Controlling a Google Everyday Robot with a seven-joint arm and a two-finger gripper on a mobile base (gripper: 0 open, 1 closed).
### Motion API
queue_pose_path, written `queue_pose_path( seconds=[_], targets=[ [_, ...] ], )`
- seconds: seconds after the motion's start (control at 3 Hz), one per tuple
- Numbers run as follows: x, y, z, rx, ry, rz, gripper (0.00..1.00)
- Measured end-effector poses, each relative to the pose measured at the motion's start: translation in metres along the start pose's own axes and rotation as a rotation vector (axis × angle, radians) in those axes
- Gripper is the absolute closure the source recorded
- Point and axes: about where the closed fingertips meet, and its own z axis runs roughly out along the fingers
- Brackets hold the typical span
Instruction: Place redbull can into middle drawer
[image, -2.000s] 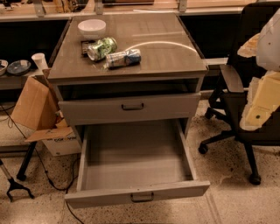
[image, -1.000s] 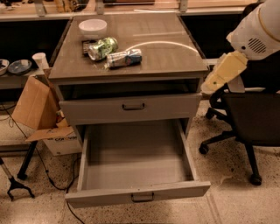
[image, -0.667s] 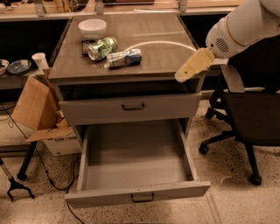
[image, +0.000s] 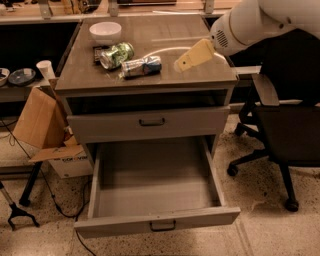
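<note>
Middle drawer (image: 156, 223), lower centre, is pulled out. Redbull can (image: 142, 66) is lying on the cabinet top (image: 165, 35), upper centre, beside green can (image: 116, 54). Gripper (image: 181, 64) is held just right of it; how wide it is set cannot be told. Can should be taken across its width, with the green can left untouched.

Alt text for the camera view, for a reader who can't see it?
The gripper hovers over the cabinet top, just right of the redbull can, which lies on its side beside a green can and a white bowl. Below, the middle drawer stands pulled open.
</note>
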Motion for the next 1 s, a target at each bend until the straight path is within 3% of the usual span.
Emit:
queue_pose_path(
  seconds=[0.67,1.0],
  targets=[
    [-0.008,0.013,0.005,-0.012,-0.042,0.019,0.00],
    [-0.038,0.053,0.038,-0.063,-0.091,0.036,0.00]
  ],
)
